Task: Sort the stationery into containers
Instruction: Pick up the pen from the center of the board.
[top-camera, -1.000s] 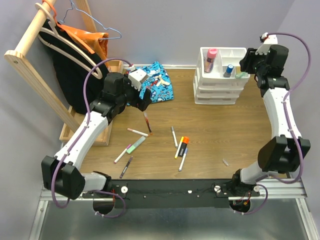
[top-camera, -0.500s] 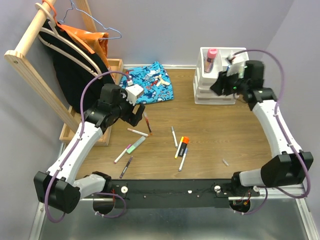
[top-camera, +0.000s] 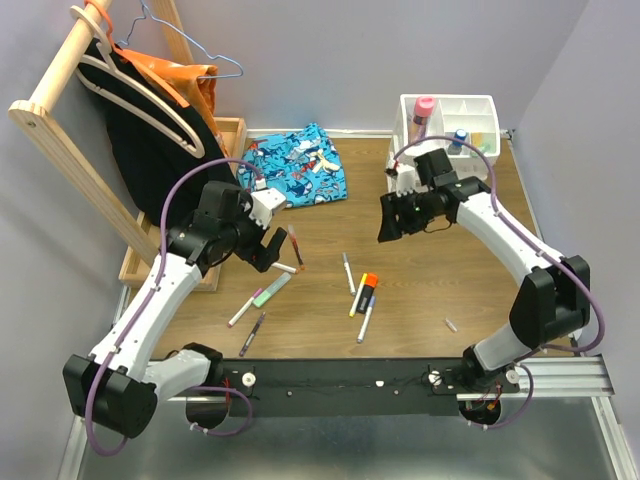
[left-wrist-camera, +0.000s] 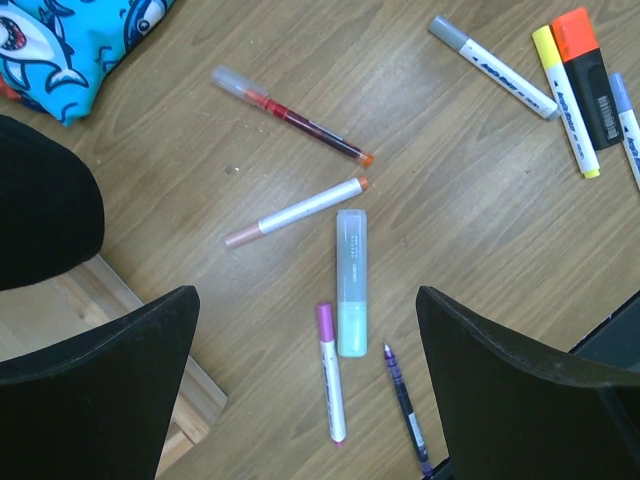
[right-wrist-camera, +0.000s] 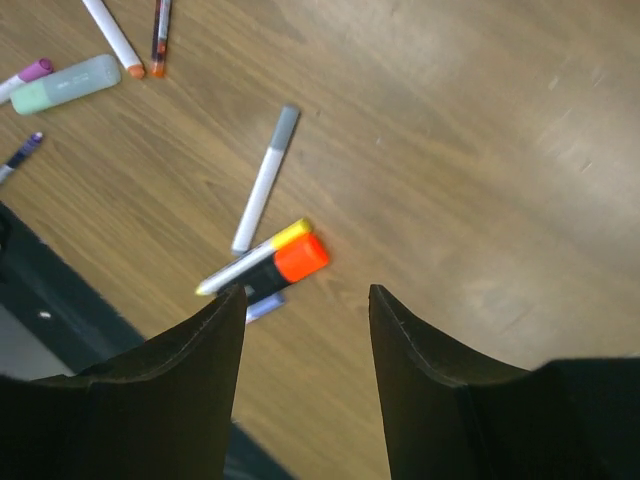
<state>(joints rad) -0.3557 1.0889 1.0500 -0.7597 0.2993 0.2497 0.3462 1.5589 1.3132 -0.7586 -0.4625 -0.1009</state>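
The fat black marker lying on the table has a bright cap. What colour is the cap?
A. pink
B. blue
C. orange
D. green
C: in the left wrist view the black marker has a bright orange cap and lies right beside the yellow-capped pen.

walls (top-camera: 350, 50): lilac, plain | table (top-camera: 420, 290): brown wood | clothes rack (top-camera: 75, 175): pale wood, far left
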